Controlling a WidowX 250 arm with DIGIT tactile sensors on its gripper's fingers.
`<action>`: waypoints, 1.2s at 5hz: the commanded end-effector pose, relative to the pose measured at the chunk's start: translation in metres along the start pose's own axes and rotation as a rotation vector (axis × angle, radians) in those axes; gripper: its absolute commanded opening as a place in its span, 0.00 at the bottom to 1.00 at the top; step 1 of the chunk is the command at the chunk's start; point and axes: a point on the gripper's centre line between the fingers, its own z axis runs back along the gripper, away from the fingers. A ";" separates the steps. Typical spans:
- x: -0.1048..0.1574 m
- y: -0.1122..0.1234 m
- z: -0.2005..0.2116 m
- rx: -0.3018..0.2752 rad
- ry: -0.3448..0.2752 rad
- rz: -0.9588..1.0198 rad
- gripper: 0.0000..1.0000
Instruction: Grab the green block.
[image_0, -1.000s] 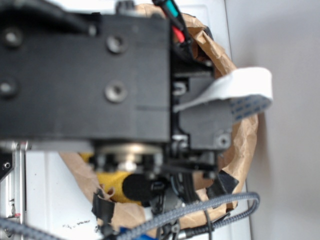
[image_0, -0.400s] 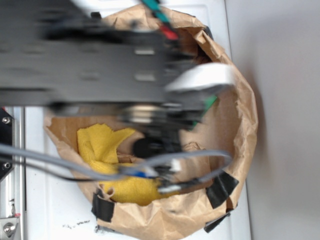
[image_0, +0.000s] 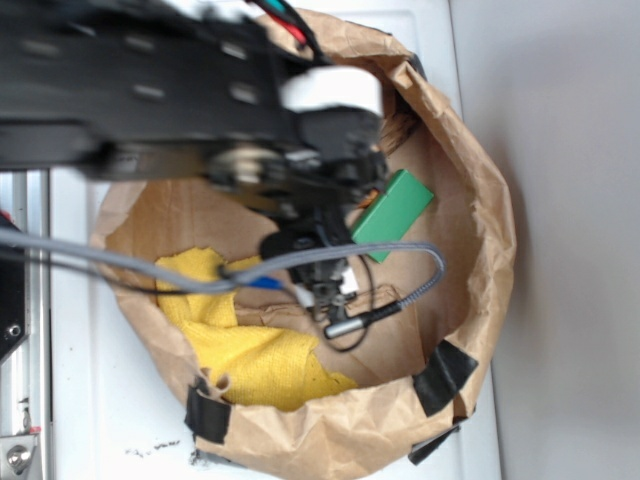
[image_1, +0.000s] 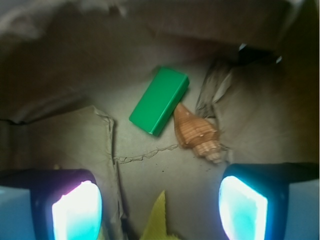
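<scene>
Here the crumpled brown paper bag (image_0: 480, 300) holds everything, with the blurred black arm (image_0: 150, 100) reaching over it. The yellow cloth (image_0: 250, 350) lies bunched on the bag's floor. The gripper (image_1: 160, 200) hangs wide open, holding nothing, its glowing pads (image_1: 77, 210) spread apart. No writing is legible. Ahead of it, untouched, lies the green block (image_1: 160, 101), with the orange-brown seashell (image_1: 198, 134) touching its edge.

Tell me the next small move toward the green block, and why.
Probably ease the gripper forward until it is over the green block, then descend. In the wrist view the fingers stand open, short of the block, which lies diagonal with a seashell against its right side, so some wrist rotation looks needed.
</scene>
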 end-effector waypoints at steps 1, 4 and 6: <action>0.046 0.003 -0.016 0.059 -0.086 0.047 1.00; 0.059 -0.005 -0.028 0.055 -0.130 -0.021 1.00; 0.050 -0.021 -0.045 -0.035 -0.163 -0.030 1.00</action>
